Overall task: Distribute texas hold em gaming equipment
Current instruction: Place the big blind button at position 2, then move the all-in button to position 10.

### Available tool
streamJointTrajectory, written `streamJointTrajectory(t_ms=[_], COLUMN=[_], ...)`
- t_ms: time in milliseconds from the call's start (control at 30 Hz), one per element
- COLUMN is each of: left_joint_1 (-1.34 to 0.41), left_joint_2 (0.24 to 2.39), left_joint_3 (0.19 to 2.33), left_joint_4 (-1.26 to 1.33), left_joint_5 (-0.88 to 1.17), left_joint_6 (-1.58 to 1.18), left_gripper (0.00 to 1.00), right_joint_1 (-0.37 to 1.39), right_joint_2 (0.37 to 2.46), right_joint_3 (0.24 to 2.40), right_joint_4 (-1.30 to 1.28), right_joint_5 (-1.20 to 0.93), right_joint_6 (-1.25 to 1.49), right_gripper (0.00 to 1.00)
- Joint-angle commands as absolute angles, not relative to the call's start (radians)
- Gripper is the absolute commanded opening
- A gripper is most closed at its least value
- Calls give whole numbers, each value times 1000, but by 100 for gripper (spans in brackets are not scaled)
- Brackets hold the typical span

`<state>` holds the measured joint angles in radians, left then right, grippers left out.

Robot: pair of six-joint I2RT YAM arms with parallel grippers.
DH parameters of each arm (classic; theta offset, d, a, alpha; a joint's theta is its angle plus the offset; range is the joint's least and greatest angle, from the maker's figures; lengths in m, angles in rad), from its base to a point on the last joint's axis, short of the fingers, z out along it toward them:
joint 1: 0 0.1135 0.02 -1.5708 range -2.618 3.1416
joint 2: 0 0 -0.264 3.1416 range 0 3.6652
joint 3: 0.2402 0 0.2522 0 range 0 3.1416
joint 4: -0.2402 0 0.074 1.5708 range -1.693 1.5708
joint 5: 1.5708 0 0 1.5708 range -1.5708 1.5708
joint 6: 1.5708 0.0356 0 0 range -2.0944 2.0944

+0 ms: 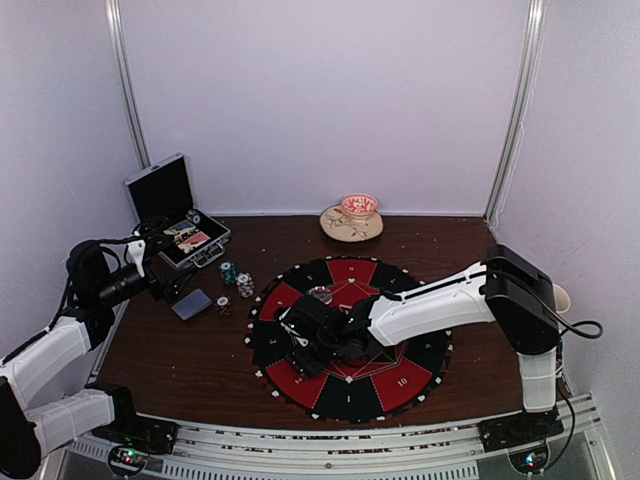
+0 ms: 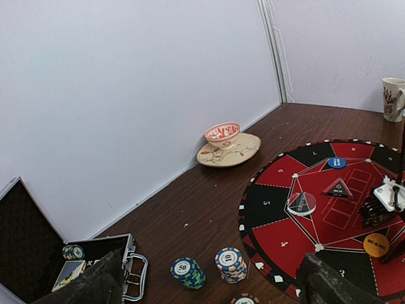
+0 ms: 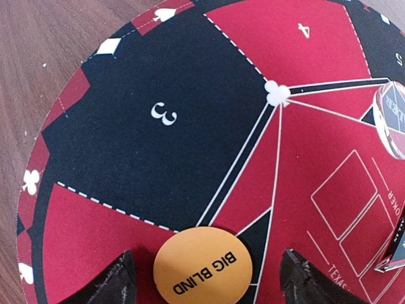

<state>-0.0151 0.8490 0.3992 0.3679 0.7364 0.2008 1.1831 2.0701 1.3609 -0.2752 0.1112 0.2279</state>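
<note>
My right gripper (image 3: 207, 254) stands open low over the round red-and-black mat (image 3: 158, 69). An orange "BIG BLIND" disc (image 3: 202, 266) lies flat on the mat between its fingers (image 3: 119, 282), with a gap on each side. The top view shows this gripper (image 1: 298, 352) on the mat's left part. A blue disc (image 2: 336, 163) and a clear round disc (image 2: 302, 203) also lie on the mat. My left gripper (image 2: 209, 297) is open and holds nothing, above a teal chip stack (image 2: 187, 272) and a blue-and-white stack (image 2: 230, 264). A grey-blue card deck (image 1: 191, 304) lies by the chips.
The open black silver-edged case (image 1: 175, 210) stands at the back left with chips and cards inside. A red-patterned bowl (image 1: 359, 206) sits on a plate (image 1: 340, 228) at the back wall. A mug (image 2: 393, 98) stands at the right edge. A third chip stack (image 2: 245, 299) sits nearest my left gripper.
</note>
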Motion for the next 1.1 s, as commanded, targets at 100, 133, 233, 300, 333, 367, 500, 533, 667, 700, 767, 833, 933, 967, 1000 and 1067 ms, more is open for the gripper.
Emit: streamJointTrajectory(t_ms=[100,133,233,300,333,367,500,533,667,700,767,833,933,967,1000,1067], left_joint_1=[-20,-20,-20,-19,-20,-20,-19,-19,-20,-20,-20,-20,-20,-20,-20,-20], left_joint_2=[850,850,848,850,850,852,848,849,856,860,862,861,856,856,856,857], left_joint_3=[393,393,390,391,392,392,392,391,391,391,394,394,391,390,391,392], left_joint_4=[423,423,423,423,423,422,423,423,428,427,426,425,425,426,426,426], left_joint_5=[732,732,732,733,733,733,732,732,735,736,737,737,737,737,736,738], left_joint_6=[207,206,207,207,207,206,206,207,207,207,207,207,206,206,207,206], left_gripper=[98,98,98,98,98,98,98,98,98,98,98,98,98,98,98,98], right_joint_1=[1187,1184,1151,1112,1090,1071,988,975,936,929,917,906,900,900,898,896], right_joint_2=[1913,1885,1831,1824,1829,1835,1895,1914,1983,1997,2022,2049,2073,2080,2088,2104], right_joint_3=[1344,1326,1289,1280,1280,1282,1311,1325,1368,1379,1397,1412,1423,1425,1426,1432], right_joint_4=[-314,-308,-299,-294,-294,-295,-301,-308,-314,-316,-319,-325,-333,-333,-338,-347], right_joint_5=[184,212,262,276,283,286,253,245,226,220,201,185,173,166,163,150], right_joint_6=[212,212,227,256,270,281,293,292,283,280,274,267,255,250,247,239], right_gripper=[91,93,95,94,93,93,88,87,83,83,81,78,74,73,71,68])
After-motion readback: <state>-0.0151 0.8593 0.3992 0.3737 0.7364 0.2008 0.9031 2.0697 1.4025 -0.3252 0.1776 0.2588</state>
